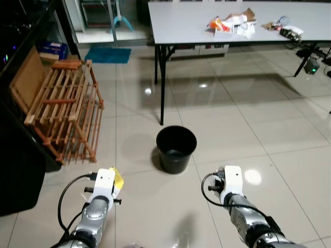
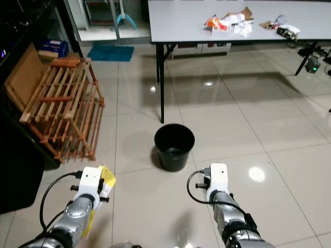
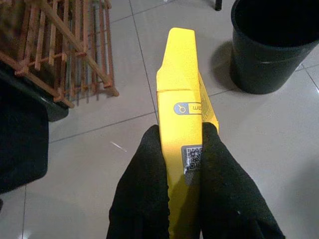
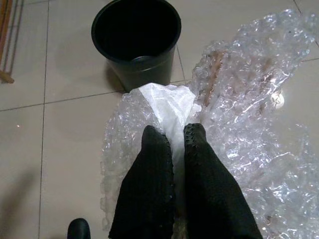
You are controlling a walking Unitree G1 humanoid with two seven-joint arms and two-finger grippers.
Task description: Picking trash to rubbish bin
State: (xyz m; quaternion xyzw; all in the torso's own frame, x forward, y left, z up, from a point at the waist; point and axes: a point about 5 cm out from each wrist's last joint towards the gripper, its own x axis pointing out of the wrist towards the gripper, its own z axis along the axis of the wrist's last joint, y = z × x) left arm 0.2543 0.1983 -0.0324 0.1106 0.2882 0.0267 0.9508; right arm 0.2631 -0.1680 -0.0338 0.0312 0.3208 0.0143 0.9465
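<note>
A black round rubbish bin [image 1: 176, 149] stands on the tiled floor beside the table leg, a short way ahead of both arms. My left gripper [image 3: 180, 132] is shut on a flat yellow carton [image 3: 180, 94], which points toward the floor left of the bin [image 3: 274, 47]. The carton's yellow tip [image 1: 118, 179] peeks out beside the left wrist. My right gripper [image 4: 173, 132] is shut on a crumpled sheet of bubble wrap [image 4: 239, 114] with a white piece in it, held just short of the bin [image 4: 135, 37]. Inside, the bin looks dark.
A grey table [image 1: 186, 23] at the back carries a pile of wrappers and paper [image 1: 231, 23]; its black leg [image 1: 162, 88] stands just behind the bin. A wooden slatted rack [image 1: 67, 111] leans against dark furniture on the left. A blue mat [image 1: 108, 55] lies farther back.
</note>
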